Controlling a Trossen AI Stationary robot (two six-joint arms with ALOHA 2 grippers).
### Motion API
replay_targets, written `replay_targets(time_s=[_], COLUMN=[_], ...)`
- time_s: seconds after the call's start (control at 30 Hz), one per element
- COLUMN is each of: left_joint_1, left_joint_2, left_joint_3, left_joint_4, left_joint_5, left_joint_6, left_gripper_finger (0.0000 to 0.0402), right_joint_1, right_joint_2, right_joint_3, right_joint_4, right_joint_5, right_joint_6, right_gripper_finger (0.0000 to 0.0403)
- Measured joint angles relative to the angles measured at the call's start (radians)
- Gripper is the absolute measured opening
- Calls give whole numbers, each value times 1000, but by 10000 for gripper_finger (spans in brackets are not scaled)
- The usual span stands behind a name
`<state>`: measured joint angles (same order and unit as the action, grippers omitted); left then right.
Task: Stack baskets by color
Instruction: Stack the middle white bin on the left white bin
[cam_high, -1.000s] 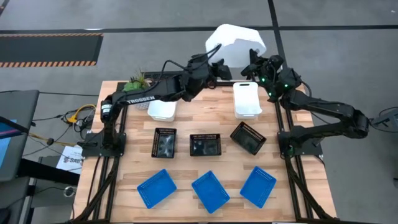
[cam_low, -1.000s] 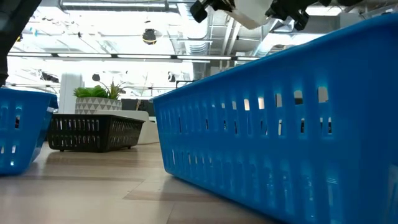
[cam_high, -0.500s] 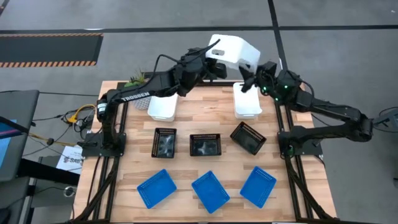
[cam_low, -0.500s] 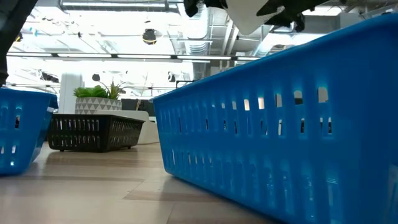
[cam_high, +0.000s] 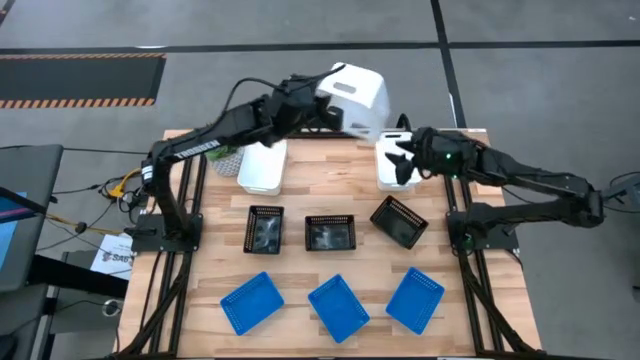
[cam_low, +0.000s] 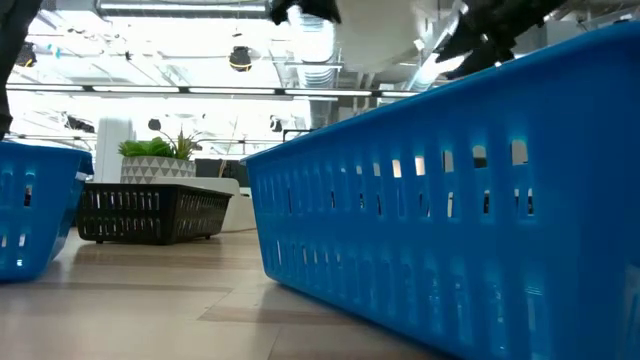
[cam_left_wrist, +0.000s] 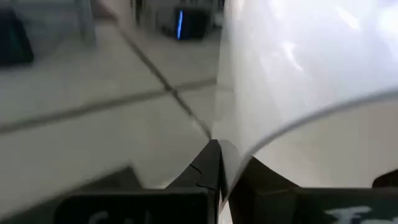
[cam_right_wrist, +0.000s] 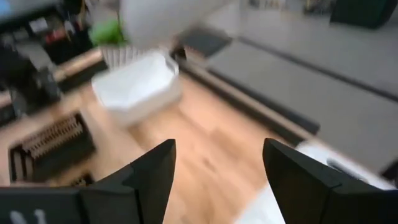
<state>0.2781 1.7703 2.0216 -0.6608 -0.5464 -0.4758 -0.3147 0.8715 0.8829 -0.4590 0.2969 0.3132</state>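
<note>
My left gripper (cam_high: 322, 108) is shut on a white basket (cam_high: 358, 92), which it holds in the air over the table's far edge. The basket also fills the right part of the left wrist view (cam_left_wrist: 298, 74). My right gripper (cam_high: 403, 160) stands open over a second white basket (cam_high: 397, 172), which rests on the table at the far right. Nothing is between its fingers (cam_right_wrist: 217, 180). A third white basket (cam_high: 262, 170) sits at the far left. Three black baskets (cam_high: 330, 233) lie in the middle row. Three blue baskets (cam_high: 338, 307) lie in the near row. My left gripper pinches the white basket's side wall at its rim (cam_left_wrist: 219, 140) between its two fingers, one on each face of the wall. The fingers come from the table's left, slanting slightly down. The basket is lifted clear of the table and tilted.
A small green plant (cam_high: 222, 150) stands at the far left corner, half hidden by my left arm. In the low view a blue basket (cam_low: 450, 200) fills the foreground, and a black basket (cam_low: 150, 212) stands behind it. Bare wood shows between the rows.
My right gripper has opened and let go of the raised white basket. It has sunk toward the near edge over the far-right white basket and tipped toward level. My left gripper has carried the basket toward the table's left and rolled, so the basket has turned.
</note>
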Motion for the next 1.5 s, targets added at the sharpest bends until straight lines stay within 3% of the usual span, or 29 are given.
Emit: replay_targets(time_s=[0.3, 0.6, 0.83, 1.13, 1.5], left_joint_1=[120, 272, 396, 483, 536], left_joint_2=[-127, -134, -135, -137, -136], left_joint_3=[0, -2, -94, -274, -454], left_joint_4=[-589, -891, -893, -879, -747], left_joint_5=[283, 357, 472, 472, 507], left_joint_6=[-184, -121, -99, -55, -47], left_gripper_finger=[0, 0, 0, 0, 0], right_joint_1=[54, 53, 53, 53, 52], right_joint_2=[-10, 7, 7, 7, 7], right_joint_3=[0, 0, 0, 0, 0], right_joint_4=[-106, -103, -109, -115, -117], right_joint_5=[15, 16, 16, 16, 16], right_joint_6=[56, 78, 91, 91, 90], right_gripper_finger=[264, 264, 264, 264, 264])
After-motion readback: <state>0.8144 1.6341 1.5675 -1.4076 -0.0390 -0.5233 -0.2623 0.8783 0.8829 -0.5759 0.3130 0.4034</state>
